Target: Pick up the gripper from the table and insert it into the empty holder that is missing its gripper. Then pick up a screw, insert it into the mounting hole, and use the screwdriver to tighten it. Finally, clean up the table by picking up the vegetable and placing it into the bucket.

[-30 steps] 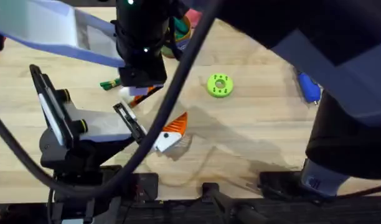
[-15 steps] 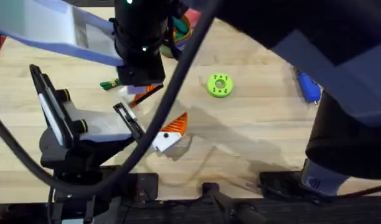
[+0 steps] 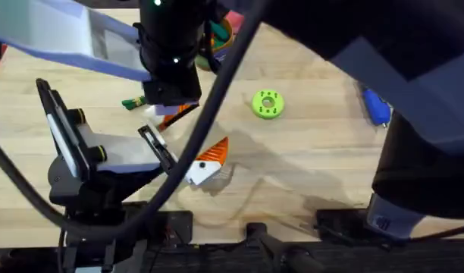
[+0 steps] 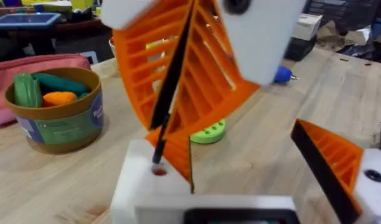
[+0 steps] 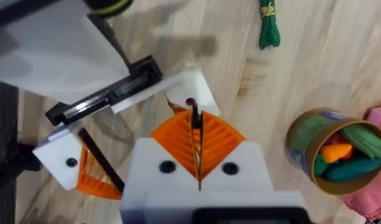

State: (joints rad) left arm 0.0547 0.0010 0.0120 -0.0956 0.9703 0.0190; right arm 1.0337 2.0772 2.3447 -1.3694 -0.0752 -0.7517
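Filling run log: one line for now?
right gripper: shut on thin black screw, tip at holder hole | left gripper: open | vegetable: on table

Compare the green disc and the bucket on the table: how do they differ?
The green disc is flat and low; the bucket is a taller cup. The disc is bright green all over; the bucket is brown with a green band. The disc carries nothing and has small holes; the bucket holds toy vegetables. Both are round and stand on the wooden table.
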